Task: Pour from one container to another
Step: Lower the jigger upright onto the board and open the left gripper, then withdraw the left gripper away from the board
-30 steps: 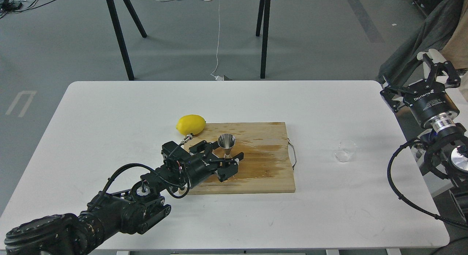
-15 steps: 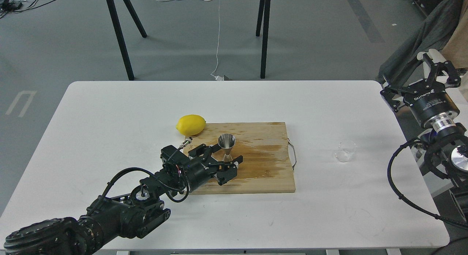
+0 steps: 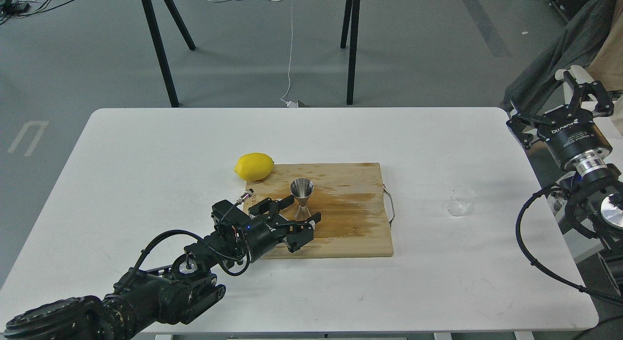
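The steel jigger [image 3: 302, 194] stands upright on the wooden cutting board [image 3: 350, 223], near its left side. My left gripper [image 3: 303, 208] lies low on the board just in front of it. It is open, and its fingertips flank the jigger's base without gripping it. The small clear glass cup [image 3: 460, 201] stands upright on the white table [image 3: 146, 150] well to the right of the board. My right gripper [image 3: 550, 99] is open and holds nothing, raised beyond the table's right edge, far from the cup.
A yellow lemon [image 3: 254, 166] rests on the table at the board's back left corner. A wet stain darkens the board's middle. The board has a metal handle [image 3: 389, 206] on its right end. A black stand's legs [image 3: 160, 47] rise behind the table.
My left gripper has moved only slightly toward the lower left, still just in front of the jigger, which stays upright in place. The right arm and the glass cup have not moved.
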Tool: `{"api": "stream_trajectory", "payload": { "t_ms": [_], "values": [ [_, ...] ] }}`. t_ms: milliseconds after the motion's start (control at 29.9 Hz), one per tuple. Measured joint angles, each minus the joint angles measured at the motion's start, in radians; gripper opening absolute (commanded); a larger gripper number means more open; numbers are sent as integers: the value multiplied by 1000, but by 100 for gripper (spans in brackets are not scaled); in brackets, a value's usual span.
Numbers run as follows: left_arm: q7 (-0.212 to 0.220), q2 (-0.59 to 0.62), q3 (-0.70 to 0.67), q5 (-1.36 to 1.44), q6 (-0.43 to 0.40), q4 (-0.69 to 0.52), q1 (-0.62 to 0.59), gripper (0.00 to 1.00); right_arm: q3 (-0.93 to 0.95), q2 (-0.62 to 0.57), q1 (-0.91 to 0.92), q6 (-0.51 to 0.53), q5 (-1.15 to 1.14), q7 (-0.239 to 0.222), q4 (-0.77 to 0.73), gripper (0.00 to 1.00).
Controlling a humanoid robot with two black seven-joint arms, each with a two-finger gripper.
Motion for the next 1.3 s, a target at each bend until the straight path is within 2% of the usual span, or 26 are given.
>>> {"api": "stream_trajectory", "payload": {
  "t_ms": [936,1070,1203,1304],
  "values": [
    [0,77,-3,-1,0,-17,12,91,0,0,0,0,0,0,0,99],
    [0,113,-3,-1,0,-67,18,91,0,0,-2,0,0,0,0,99],
    [0,191,-3,-40,-1,-168,21,91,1,0,-5,0,0,0,0,99],
    [0,273,1,-84,-59,-250,21,91,2,0,-6,0,0,0,0,99]
  ]
}}
